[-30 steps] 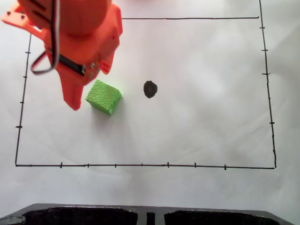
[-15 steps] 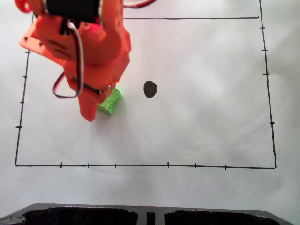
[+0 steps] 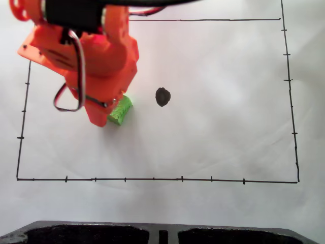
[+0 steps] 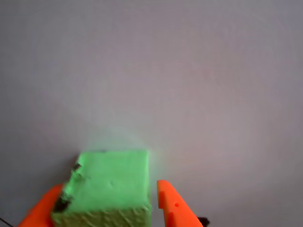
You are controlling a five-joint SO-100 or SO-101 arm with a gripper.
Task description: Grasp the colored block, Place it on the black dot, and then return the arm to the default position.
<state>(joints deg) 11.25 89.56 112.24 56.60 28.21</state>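
The white table [image 3: 213, 137] has thin black lines [image 3: 152, 179] drawn on it like a big box. The orange arm [image 3: 86, 51] leans over the left part of that box in the fixed view. Its gripper [image 4: 111, 208] sits low around the green block [image 4: 111, 182], one orange finger [image 4: 173, 205] on each side, with a small gap at the right one, so it is open. The black dot [image 3: 162, 96] is a little to the right of the block, not touching it
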